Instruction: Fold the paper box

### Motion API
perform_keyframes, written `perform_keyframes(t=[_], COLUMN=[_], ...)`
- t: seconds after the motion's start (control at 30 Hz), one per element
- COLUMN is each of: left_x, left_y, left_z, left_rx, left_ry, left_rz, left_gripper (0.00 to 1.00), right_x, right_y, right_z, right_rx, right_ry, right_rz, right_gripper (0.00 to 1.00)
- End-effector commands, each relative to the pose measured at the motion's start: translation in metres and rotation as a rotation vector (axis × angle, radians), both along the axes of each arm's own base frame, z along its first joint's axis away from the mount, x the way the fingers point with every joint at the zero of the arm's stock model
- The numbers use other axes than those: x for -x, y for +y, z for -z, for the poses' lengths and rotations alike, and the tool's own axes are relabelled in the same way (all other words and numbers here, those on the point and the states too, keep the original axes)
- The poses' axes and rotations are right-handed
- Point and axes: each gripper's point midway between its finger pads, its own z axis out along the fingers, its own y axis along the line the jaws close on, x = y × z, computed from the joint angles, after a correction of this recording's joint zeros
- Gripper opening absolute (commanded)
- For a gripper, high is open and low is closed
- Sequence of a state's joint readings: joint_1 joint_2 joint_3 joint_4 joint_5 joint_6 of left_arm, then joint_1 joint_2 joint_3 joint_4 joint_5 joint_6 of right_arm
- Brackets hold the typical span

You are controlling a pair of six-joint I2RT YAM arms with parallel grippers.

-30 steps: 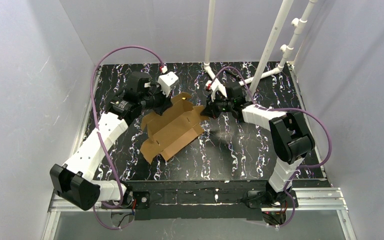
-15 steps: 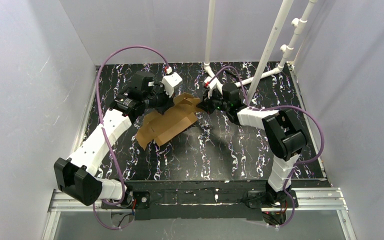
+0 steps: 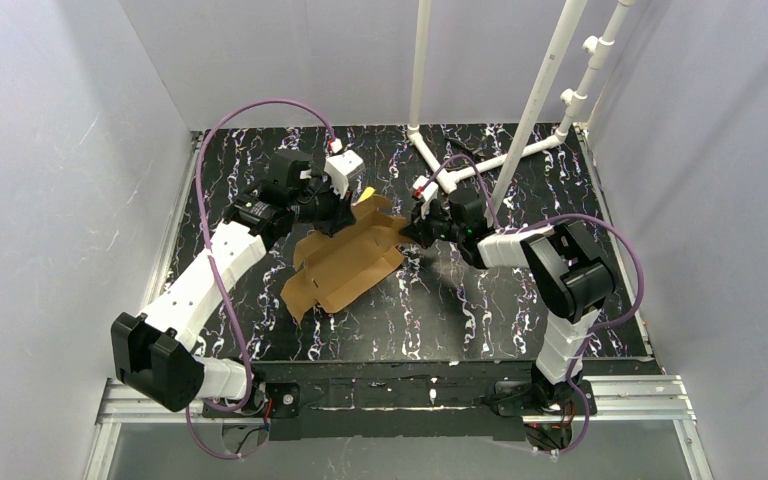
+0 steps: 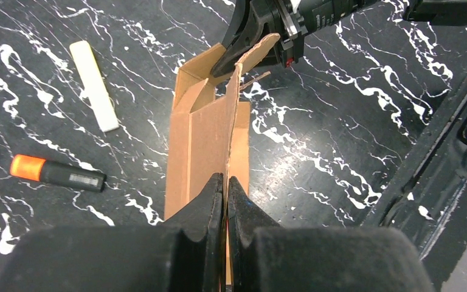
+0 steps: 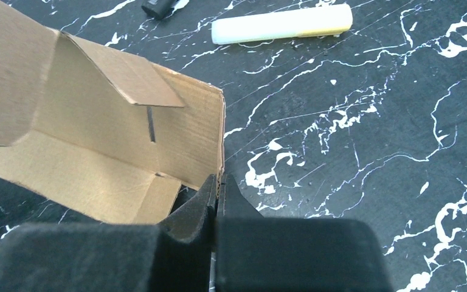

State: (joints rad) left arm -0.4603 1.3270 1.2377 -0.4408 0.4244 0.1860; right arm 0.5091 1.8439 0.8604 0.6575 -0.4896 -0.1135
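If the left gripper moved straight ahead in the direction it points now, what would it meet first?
The left gripper is shut on the paper box, so it would push that first. Next in line, probably, is the right gripper clamped on the far flap.

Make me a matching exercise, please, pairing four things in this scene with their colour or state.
Things:
1. paper box
2. left gripper
3. marker
4. stick

Descriptions:
a. orange end, black body
b. pale yellowish, lying flat on the table
c. brown, flaps partly raised
d. shut on a cardboard edge

Pairs: 1-c, 2-d, 3-a, 4-b
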Motion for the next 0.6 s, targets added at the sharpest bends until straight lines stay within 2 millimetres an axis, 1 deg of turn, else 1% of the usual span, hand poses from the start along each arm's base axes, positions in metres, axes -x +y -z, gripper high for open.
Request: perform_keyframes(t=[0.0, 0.1, 0.23, 0.43, 0.57], left_x=[0.015, 0.021, 0.026, 0.030, 0.030], left_y=[-0.003, -0.004, -0.006, -0.007, -0.004], left_z=[-0.004, 0.001, 0.001, 0.004, 0.007], left_rx=[0.049, 0.066, 0.097, 0.135, 0.135], left_ry=[0.031, 0.067, 0.098, 0.177, 0.211], left_rz=[0.012, 0.012, -0.002, -0.071, -0.117], left_gripper=[0.00, 0.00, 0.00, 0.00, 0.00], right_x=[0.006, 0.010, 0.013, 0.025, 0.033], right_y=[0.004, 0.002, 0.002, 0.002, -0.001], right_z=[-0.034, -0.036, -0.040, -0.038, -0.033], right_rx=[-0.062, -0.081, -0.112, -0.113, -0.093], right_ry=[-0.116, -0.137, -0.161, -0.181, -0.183], right_rz=[-0.042, -0.036, -0.033, -0.066, -0.092], right_gripper=[0.01, 0.01, 0.01, 0.02, 0.03])
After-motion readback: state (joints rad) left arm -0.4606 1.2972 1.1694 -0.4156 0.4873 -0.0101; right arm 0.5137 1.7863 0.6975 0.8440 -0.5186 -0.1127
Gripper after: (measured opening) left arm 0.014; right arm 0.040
